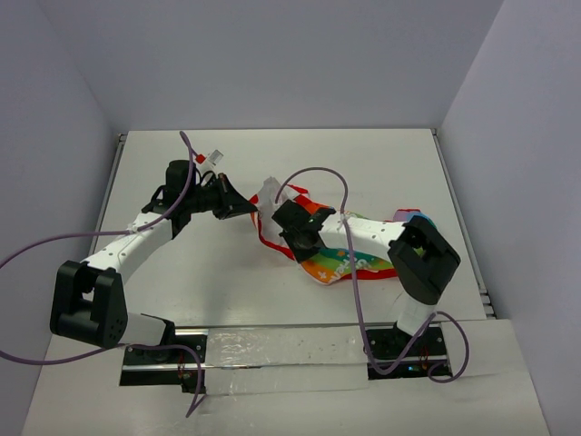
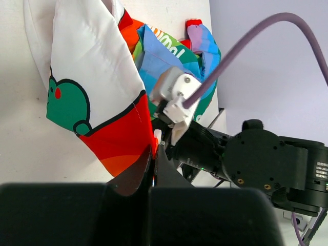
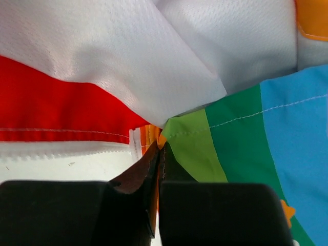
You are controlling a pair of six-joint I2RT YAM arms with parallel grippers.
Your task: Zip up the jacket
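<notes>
1. One jacket (image 1: 340,265), crumpled, centre-right on the table (image 1: 272,154). Its long axis runs left to right, with the white end far-left and the rainbow end near-right.
2. left gripper (image 2: 155,149): jaws closed, pinching the red hem at the jacket's left end.
3. right gripper (image 3: 160,148): jaws closed on a fabric edge, just right of the left gripper.

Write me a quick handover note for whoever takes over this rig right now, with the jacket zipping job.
Left gripper: shut on the jacket's red edge.
Right gripper: shut on fabric where its red, white and green panels meet.
Jacket: bunched on the table right of centre, partly under the right arm.
Done: both grippers have hold of it.
Left: no closed zip or slider visible; find the slider, then zip up.
</notes>
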